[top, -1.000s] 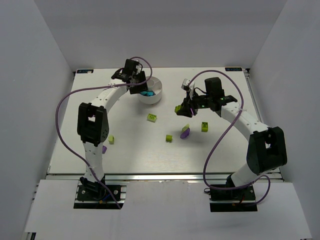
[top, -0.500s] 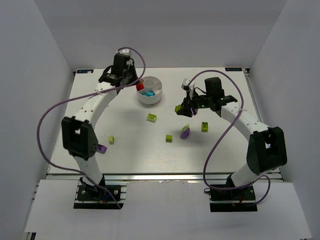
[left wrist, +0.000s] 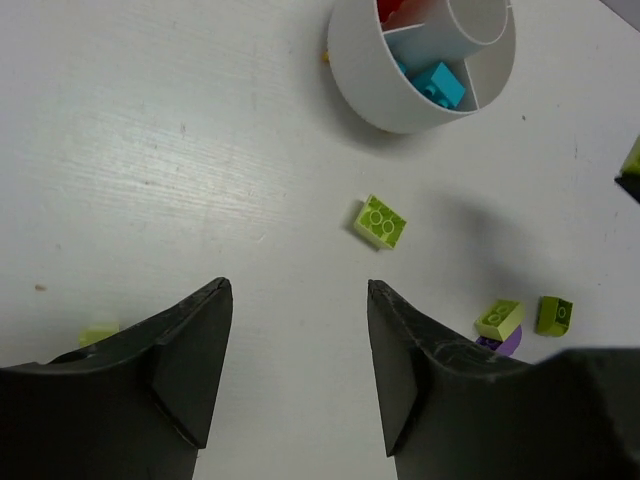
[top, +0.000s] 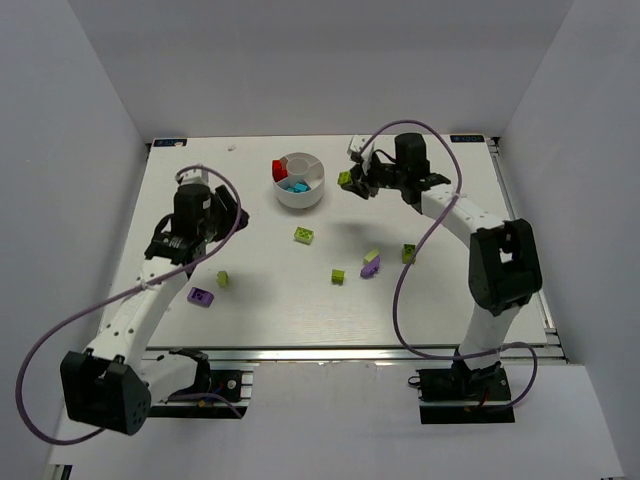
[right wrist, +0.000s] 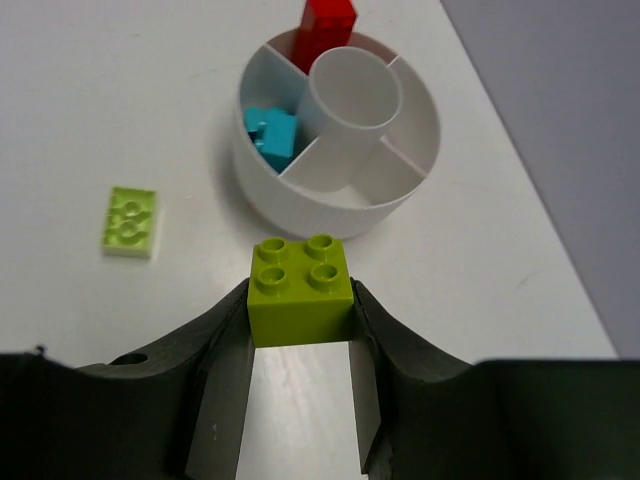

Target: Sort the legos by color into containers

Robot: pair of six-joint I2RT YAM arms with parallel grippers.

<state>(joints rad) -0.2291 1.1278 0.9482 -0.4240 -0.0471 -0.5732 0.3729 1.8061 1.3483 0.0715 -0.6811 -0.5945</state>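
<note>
Right gripper (right wrist: 300, 335) pinching lime brick (right wrist: 300, 290) between part-closed fingers, studs facing up. Just beyond brick, dish (right wrist: 330, 215) sitting on table (right wrist: 120, 80): cyan brick (right wrist: 272, 135) lying in left wedge, red brick (right wrist: 327, 25) standing up at far rim. Left gripper (left wrist: 296, 300) hovering with jaws apart, holding nothing. Loose lime brick (left wrist: 380, 221) lying ahead of it, dish farther off.

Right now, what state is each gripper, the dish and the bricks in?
Left gripper: open, empty.
Right gripper: shut on a lime brick, near the dish.
Dish: upright, centre well empty.
Red brick: in one wedge, sticking above the rim.
Cyan brick: in the next wedge.
Loose lime brick: flat on the table, studs up.
Purple brick: loose on the table.
</note>
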